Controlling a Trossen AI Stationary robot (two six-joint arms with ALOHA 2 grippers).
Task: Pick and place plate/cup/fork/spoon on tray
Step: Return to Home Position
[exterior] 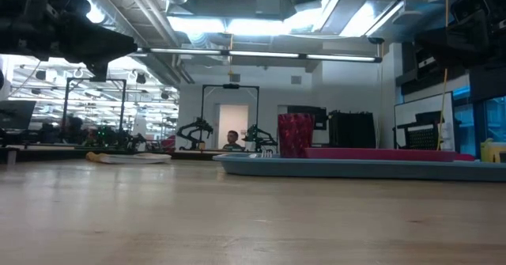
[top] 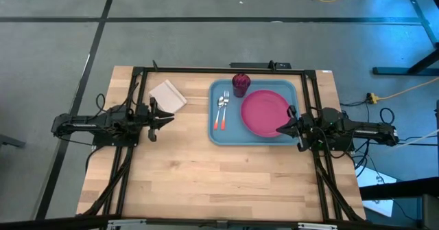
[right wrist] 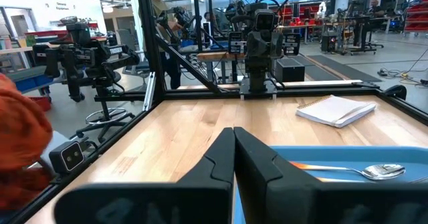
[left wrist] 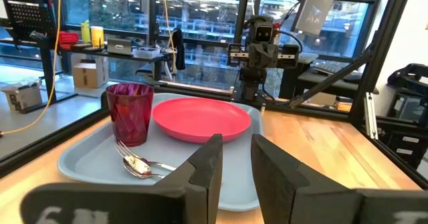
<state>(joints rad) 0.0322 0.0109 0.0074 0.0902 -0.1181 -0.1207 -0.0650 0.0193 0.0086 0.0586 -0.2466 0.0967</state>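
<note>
The light-blue tray [top: 218,135] lies at the table's centre right. On it lie the pink plate [top: 264,113], the dark red cup [top: 241,84] upright at its far edge, and the spoon [top: 219,112] and fork [top: 226,110] side by side, left of the plate. They also show in the left wrist view: plate [left wrist: 200,119], cup [left wrist: 130,112], spoon [left wrist: 137,165]. My left gripper [top: 167,117] hangs open and empty left of the tray. My right gripper [top: 281,129] is shut and empty, raised over the plate's near right rim.
A white napkin [top: 168,95] lies on the table left of the tray, just beyond my left gripper. Black frame bars [top: 206,70] run along the table's far, left and right sides. Bare wood [top: 219,182] stretches toward the near edge.
</note>
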